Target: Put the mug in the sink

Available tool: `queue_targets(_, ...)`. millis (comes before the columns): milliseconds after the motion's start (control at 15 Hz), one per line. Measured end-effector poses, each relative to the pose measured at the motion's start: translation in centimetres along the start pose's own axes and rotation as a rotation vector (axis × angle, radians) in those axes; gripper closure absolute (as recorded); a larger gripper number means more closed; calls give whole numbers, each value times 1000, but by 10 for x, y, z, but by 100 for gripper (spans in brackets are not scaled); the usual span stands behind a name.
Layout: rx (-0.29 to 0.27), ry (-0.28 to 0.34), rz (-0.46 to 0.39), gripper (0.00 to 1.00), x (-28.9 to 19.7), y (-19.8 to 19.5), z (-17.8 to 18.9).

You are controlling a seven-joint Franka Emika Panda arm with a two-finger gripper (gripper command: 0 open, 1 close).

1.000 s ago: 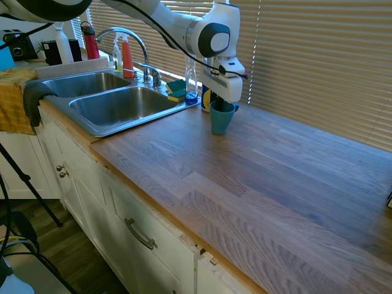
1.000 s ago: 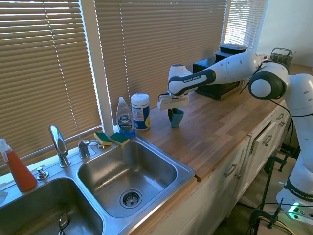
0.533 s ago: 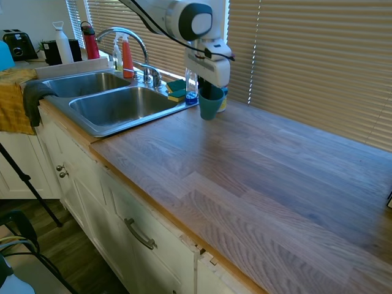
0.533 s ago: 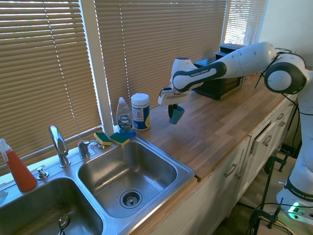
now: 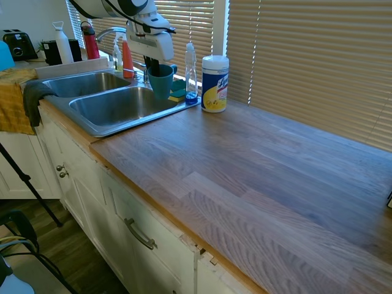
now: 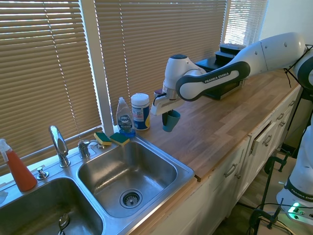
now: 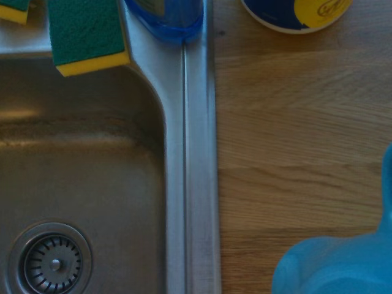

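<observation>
The teal-blue mug point(image 5: 160, 81) hangs in the air, and my gripper point(image 5: 157, 66) is shut on its rim from above. In the second exterior view the mug point(image 6: 170, 121) hovers near the right rim of the sink point(image 6: 188, 171), beneath the gripper point(image 6: 167, 113). The first exterior view puts it over the back right corner of the sink point(image 5: 92, 127) and its near basin. A bit of the mug point(image 7: 343, 266) shows in the wrist view, over wood beside the sink rim point(image 7: 193, 184), with the basin's drain point(image 7: 54, 263) close by.
A white-and-yellow wipes canister point(image 5: 215, 75), a dish soap bottle point(image 5: 191, 68) and green-yellow sponges point(image 5: 177, 92) stand along the sink's back right corner. The chrome faucet point(image 5: 125, 33) and an orange spray bottle point(image 5: 127, 58) are behind the basins. A yellow towel point(image 5: 15, 101) hangs at the left.
My gripper has lifted the mug off the counter and carried it past the wipes canister toward the sink. The canister, hidden behind the arm before, now shows fully.
</observation>
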State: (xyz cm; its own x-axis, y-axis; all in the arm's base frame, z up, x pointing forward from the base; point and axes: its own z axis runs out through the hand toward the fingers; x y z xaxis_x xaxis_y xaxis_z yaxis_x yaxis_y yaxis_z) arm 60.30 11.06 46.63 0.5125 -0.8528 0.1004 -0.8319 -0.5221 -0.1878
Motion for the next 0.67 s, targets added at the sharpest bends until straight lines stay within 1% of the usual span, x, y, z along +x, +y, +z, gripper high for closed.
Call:
queue_targets(67,-2,5,-8,100,-2,-1,0)
queue_targets(200,-7,40,-47,100,-22,-9,-2)
queue_targets(333,0,84,-98,100,-64,-28,-8)
queue_targets(467,-6,116,-153,100,-107,-54,-8)
queue_targets(533,-16,122,-175,100,-122,-69,-4)
queue_targets(667,-41,123,-219,100,-144,-97,18)
